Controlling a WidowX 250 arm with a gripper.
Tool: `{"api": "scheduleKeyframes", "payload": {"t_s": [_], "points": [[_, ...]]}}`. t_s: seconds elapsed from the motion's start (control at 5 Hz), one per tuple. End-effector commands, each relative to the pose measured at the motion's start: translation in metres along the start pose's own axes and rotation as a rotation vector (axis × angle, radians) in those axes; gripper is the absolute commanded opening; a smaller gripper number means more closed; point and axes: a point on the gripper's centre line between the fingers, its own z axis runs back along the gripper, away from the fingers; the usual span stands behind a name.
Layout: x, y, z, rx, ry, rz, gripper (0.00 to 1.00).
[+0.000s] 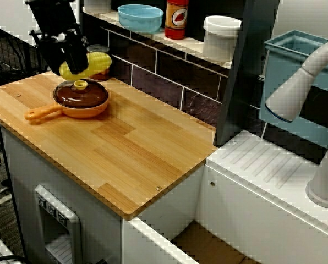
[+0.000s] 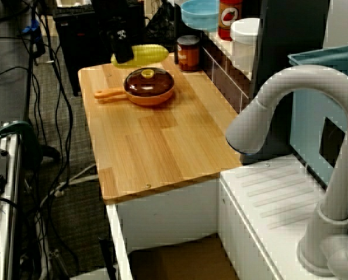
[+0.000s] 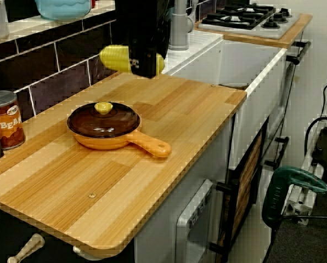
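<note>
The black gripper (image 3: 143, 64) has its fingers clamped round the middle of a yellow corn cob (image 3: 114, 58). The low view from the counter's end is the one that really shows it. There the cob pokes out either side of the gripper and hangs clear of the wooden counter (image 3: 169, 109), up above the orange pan (image 3: 111, 139).

From the high front view you'd be less sure. The arm covers a good bit of the cob, and it looks squashed against the bean can (image 1: 99, 50), which is half hidden behind it. The view over the tap puts cob and can side by side with a gap between, so that settles that.

The low view also catches a hob (image 3: 246, 19) past the sink, which the others don't. The high view shows the shelf stuff best: blue bowl (image 1: 140, 17), red bottle (image 1: 176, 19), white cup (image 1: 221, 36).

The pan sits on the counter with its dark lid (image 3: 103, 119) on, handle pointing out toward the front edge. Individual fingers are just a dark blob in all three views, and the arm's upper part is cut off everywhere.
</note>
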Motion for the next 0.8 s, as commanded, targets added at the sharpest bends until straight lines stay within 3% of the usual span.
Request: {"api": "scheduleKeyframes", "payload": {"t_s": [0.0,0.2,0.4,0.6], "points": [[0.002,-0.006,0.052,0.009,-0.085,-0.097,0.0],[0.004,-0.008,0.066,0.039,-0.109,-0.117,0.0],[0.004,-0.014,0.075,0.134,-0.161,-0.159,0.0],[0.009,-0.02,0.083,0.207,-0.187,-0.204,0.0]]}}
